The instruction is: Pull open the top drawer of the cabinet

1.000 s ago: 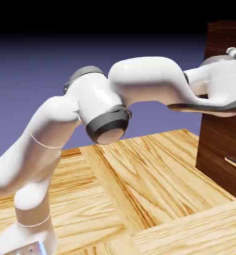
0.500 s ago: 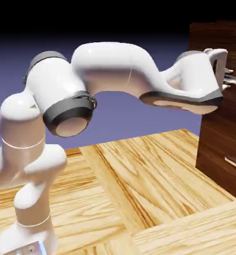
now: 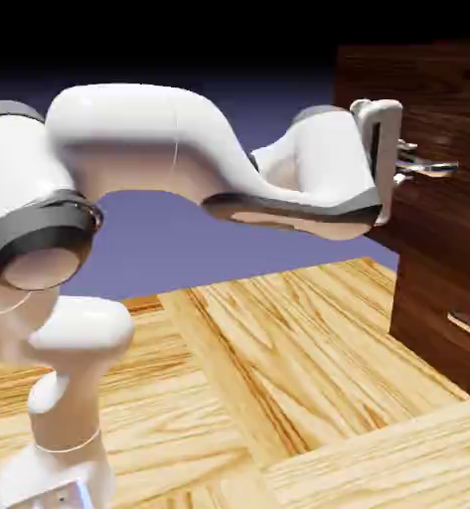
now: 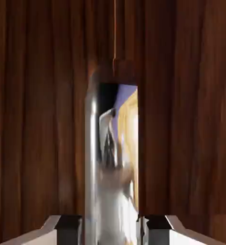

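The cabinet [image 3: 439,288] stands at the exterior view's right. Its top drawer [image 3: 427,89] juts out to the left, well past the lower fronts. My gripper [image 3: 414,164] is at the drawer front, and the slim silver bar handle [image 3: 439,169] lies between its two fingers. In the hand view the handle [image 4: 112,158] runs up the middle as a shiny bar against the dark drawer front [image 4: 38,119]. My gripper [image 4: 113,229] is closed on the handle, with a grey fingertip against each side of the bar.
A lower drawer front with its own silver handle [image 3: 467,323] sits flush in the cabinet below. Light wooden floor [image 3: 278,378] spreads under the arm. My white arm arches across the exterior view from the lower left.
My hand has drawn back toward the exterior view's left and the top drawer has slid out with it. The fingers, shut on the handle before, are still shut on it.
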